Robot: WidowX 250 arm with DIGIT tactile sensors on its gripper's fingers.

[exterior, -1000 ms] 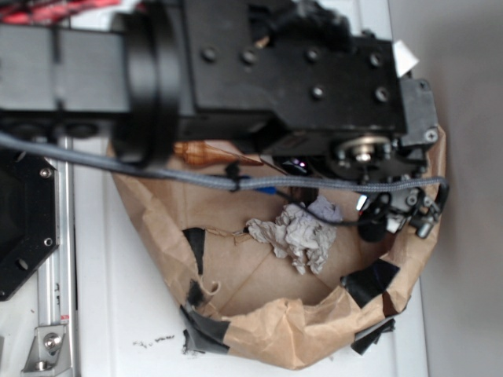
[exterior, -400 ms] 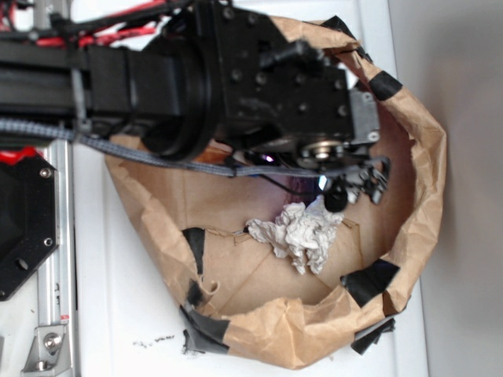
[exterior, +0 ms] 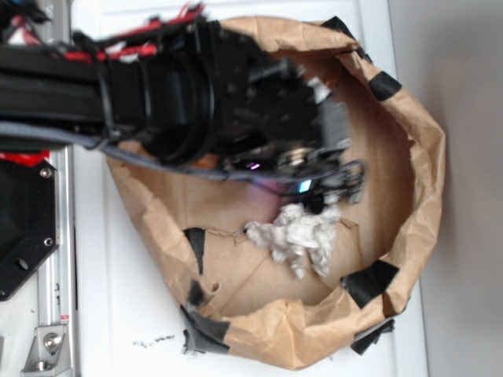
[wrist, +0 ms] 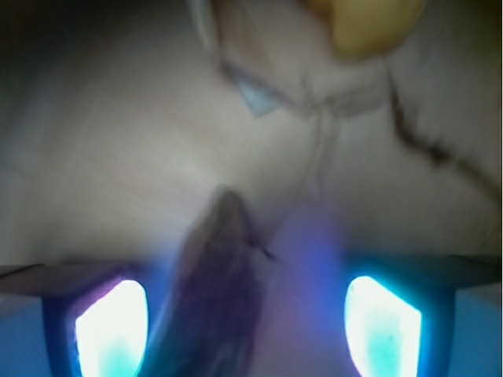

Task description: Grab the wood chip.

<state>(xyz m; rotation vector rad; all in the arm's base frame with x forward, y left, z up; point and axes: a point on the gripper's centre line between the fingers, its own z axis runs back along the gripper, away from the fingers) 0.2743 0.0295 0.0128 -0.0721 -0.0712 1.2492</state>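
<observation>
In the wrist view the wood chip (wrist: 216, 267) is a dark brown elongated sliver with a pointed far end, lying on the brown paper floor. It sits between my gripper's (wrist: 247, 334) two glowing fingers, nearer the left finger (wrist: 110, 330). The jaws stand wide apart and do not touch the chip. A tan seashell (wrist: 369, 23) shows blurred at the top edge. In the exterior view the gripper (exterior: 314, 188) is low inside the paper bag tray (exterior: 416, 157), just above the crumpled white paper wad (exterior: 302, 236). The arm hides the chip there.
The bag's crumpled brown walls ring the work area, patched with black tape (exterior: 369, 281). The arm's black body (exterior: 196, 94) covers the tray's upper left. A metal rail (exterior: 55, 259) and black mount (exterior: 23, 228) stand at the left on the white table.
The arm has moved left and further down into the bag. The gripper has shifted from the tray's right side to just above the paper wad.
</observation>
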